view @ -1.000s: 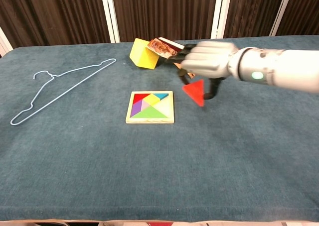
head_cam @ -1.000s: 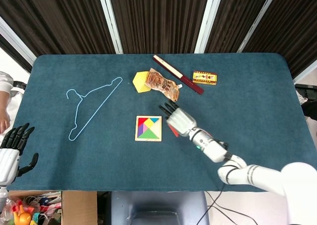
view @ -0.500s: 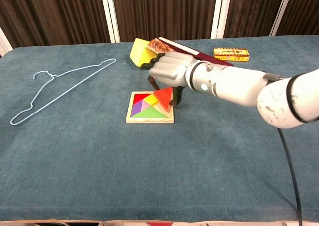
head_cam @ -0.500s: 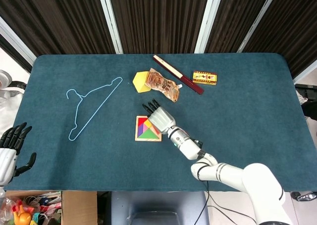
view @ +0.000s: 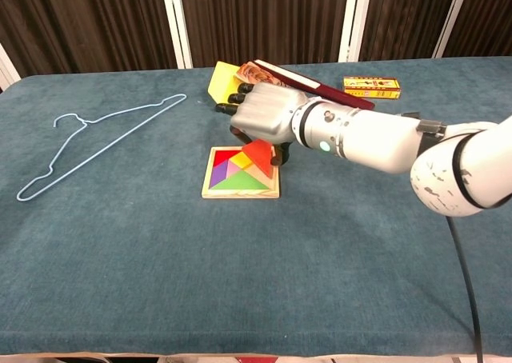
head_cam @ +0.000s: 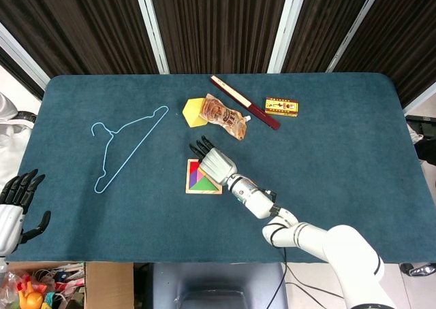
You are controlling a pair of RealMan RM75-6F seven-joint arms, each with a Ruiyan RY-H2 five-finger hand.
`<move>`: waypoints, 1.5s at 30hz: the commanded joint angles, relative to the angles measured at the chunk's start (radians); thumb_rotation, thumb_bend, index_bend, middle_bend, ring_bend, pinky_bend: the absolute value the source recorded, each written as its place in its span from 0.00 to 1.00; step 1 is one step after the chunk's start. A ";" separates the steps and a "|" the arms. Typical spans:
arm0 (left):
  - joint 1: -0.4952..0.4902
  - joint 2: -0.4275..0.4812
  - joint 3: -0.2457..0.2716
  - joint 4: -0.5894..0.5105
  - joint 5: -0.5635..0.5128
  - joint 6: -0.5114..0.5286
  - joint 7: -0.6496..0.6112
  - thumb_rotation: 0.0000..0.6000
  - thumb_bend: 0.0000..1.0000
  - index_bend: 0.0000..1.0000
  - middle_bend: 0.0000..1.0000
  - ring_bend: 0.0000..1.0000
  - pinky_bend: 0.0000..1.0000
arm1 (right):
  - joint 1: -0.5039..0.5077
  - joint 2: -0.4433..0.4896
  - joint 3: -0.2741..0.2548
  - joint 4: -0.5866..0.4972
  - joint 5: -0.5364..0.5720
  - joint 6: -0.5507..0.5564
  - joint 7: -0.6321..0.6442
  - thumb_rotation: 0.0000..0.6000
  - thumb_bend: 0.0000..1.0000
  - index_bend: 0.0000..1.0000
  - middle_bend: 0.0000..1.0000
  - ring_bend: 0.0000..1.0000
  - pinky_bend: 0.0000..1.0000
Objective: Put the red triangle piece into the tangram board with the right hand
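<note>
The wooden tangram board (view: 240, 173) (head_cam: 202, 178) lies mid-table with coloured pieces in it. My right hand (view: 262, 117) (head_cam: 214, 163) hovers over the board's right half and holds the red triangle piece (view: 258, 155) below its fingers, tilted, its lower edge at or just above the board. In the head view the hand covers the triangle and the board's back-right part. My left hand (head_cam: 17, 201) hangs open off the table's near-left edge, holding nothing.
A blue wire hanger (view: 100, 139) lies at the left. Behind the board are a yellow block (view: 220, 85), a snack packet (head_cam: 225, 116), a dark red flat stick (head_cam: 244, 102) and a small orange box (view: 371, 84).
My right hand carried the red triangle leftward from beside the board to over the board's right half, and lowered it. The left hand stayed by the table edge.
</note>
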 commanded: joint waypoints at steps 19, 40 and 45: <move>0.005 0.003 0.001 -0.001 0.006 0.012 -0.006 1.00 0.46 0.00 0.00 0.00 0.07 | -0.009 -0.005 -0.012 -0.025 -0.002 -0.006 -0.031 1.00 0.46 0.66 0.08 0.00 0.00; 0.003 0.005 0.002 -0.008 0.006 0.007 0.000 1.00 0.46 0.00 0.00 0.00 0.07 | -0.024 0.024 -0.003 -0.093 0.048 -0.007 -0.115 1.00 0.46 0.58 0.08 0.00 0.00; 0.003 0.004 0.002 -0.003 0.007 0.008 -0.003 1.00 0.46 0.00 0.00 0.00 0.07 | -0.025 0.028 -0.007 -0.102 0.050 -0.004 -0.125 1.00 0.46 0.57 0.08 0.00 0.00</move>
